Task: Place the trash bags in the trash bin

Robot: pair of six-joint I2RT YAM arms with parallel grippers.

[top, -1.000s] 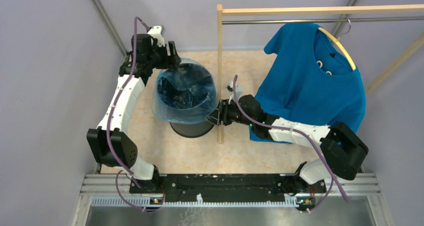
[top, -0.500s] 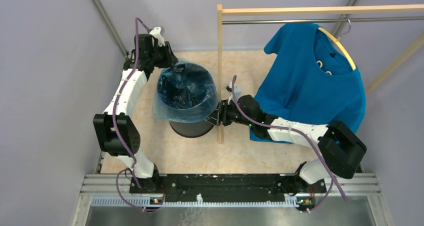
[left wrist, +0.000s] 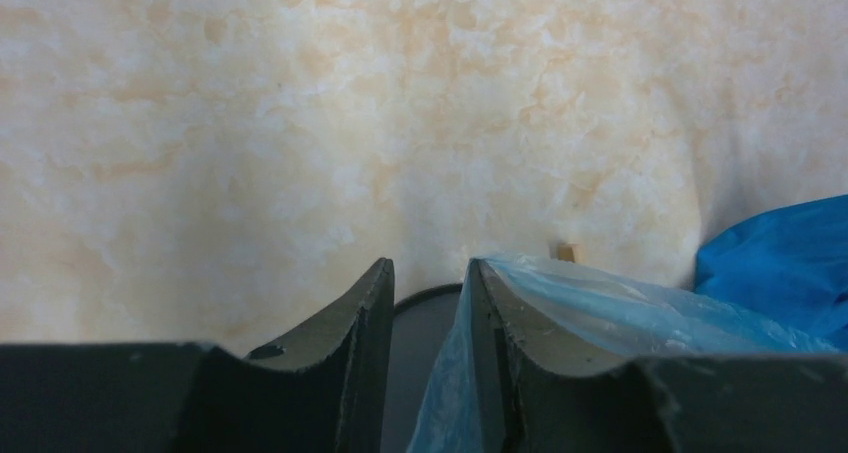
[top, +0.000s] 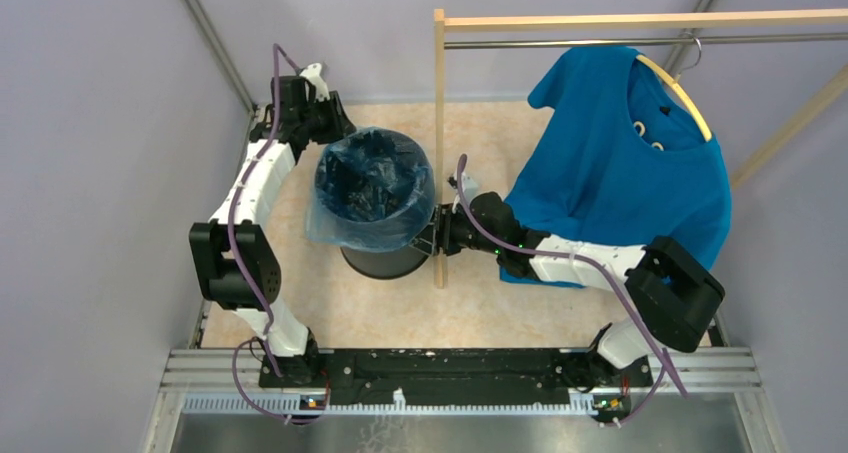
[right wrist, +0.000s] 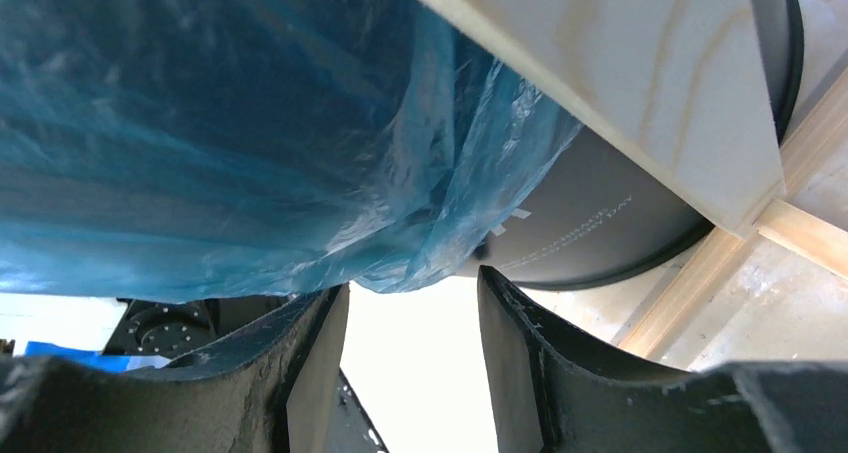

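1. change. across the last second the left arm moves its elbow away from the left edge of the worktop (top: 500,133), and the left gripper (top: 335,130) drops from above the trash bin (top: 385,261) to the bin's far-left rim. the trash bag (top: 375,178) loses the raised, ballooned lip it had on that side. its mouth now sits low around the rim, with the body sunk inside and a skirt hanging down the outside on the side facing the left edge.

2. position. the bin stands left of centre, about midway between the far and near edges. the bag lines it and folds over its rim.

3. left gripper (left wrist: 430,265). jaws are narrowly parted. bag film (left wrist: 600,308) lies against the inner face of 1 finger only, and the dark bin wall (left wrist: 420,323) shows through the gap. judged released, not clamped.

4. right gripper (top: 432,238). it stays nearly still at the bin's near-right side, beside the wooden post (top: 439,123). in the wrist view (right wrist: 412,278) the jaws stand apart with nothing between them. the bag hem (right wrist: 200,123) hangs just above the gap, over the bin wall (right wrist: 600,223).

5. meaning. the bag is largely seated, so the task appears close to done. the remaining work is probably evening the hem on the near-right side. the post (right wrist: 620,63) crowds that approach.
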